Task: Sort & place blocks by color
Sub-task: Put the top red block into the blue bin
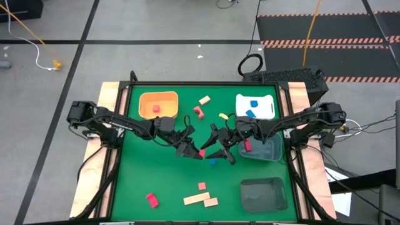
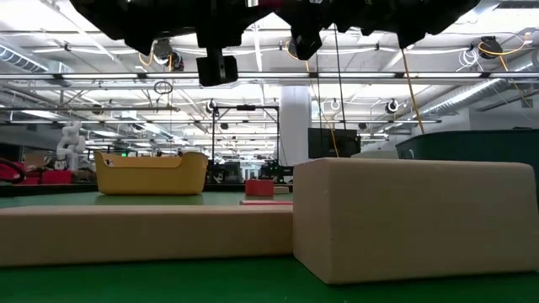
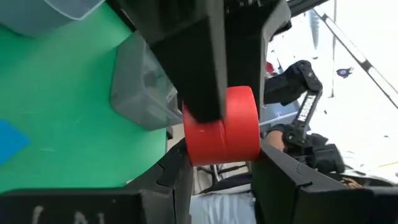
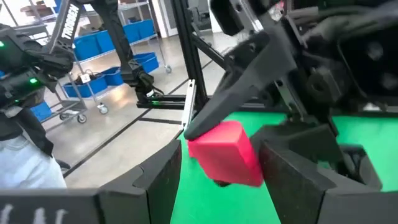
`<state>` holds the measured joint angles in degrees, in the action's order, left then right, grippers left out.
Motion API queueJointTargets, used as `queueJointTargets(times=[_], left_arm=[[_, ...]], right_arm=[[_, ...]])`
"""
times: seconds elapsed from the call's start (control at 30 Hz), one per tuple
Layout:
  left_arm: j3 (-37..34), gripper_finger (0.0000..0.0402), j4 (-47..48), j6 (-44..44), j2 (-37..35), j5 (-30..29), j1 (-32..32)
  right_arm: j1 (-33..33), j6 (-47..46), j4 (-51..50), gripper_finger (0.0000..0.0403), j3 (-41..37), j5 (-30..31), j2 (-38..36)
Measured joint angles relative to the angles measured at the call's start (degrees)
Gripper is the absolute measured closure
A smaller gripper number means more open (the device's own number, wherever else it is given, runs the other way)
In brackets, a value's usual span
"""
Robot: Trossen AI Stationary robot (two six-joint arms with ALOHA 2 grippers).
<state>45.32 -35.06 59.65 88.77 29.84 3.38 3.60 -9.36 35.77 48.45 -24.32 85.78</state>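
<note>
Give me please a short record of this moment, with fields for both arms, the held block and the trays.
Left gripper: shut on the red block, above the middle of the green mat
Right gripper: tip to tip with the left one, at the same block
Orange tray: one red cube inside
White tray: two blue blocks inside
Tan bars: loose on the mat

At frame centre, a block (image 1: 201, 152) between left gripper (image 1: 197, 153) and right gripper (image 1: 206, 153). Upper left of table (image 1: 169, 181), a tray (image 1: 158, 95) with one block inside. Upper right, a second tray (image 1: 269, 106) with two inside. Lower centre, more blocks (image 1: 197, 199) lying close together.
</note>
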Motion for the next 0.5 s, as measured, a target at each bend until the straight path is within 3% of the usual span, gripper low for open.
queueJointTargets(times=[0.1,0.33,0.5], left_arm=[[-0.1,0.0269,0.5,2.0,1.7,0.5,-0.5],[0.0,0.0269,-10.4,5.5,5.2,1.5,-0.9],[0.0,0.0269,-12.7,6.5,5.2,1.8,-0.6]], right_arm=[[0.3,0.9,0.5,0.0197,0.0,0.0,0.2],[0.4,2.1,-0.2,0.0197,0.0,0.0,0.2],[0.4,2.6,-0.9,0.0197,0.0,0.0,0.2]])
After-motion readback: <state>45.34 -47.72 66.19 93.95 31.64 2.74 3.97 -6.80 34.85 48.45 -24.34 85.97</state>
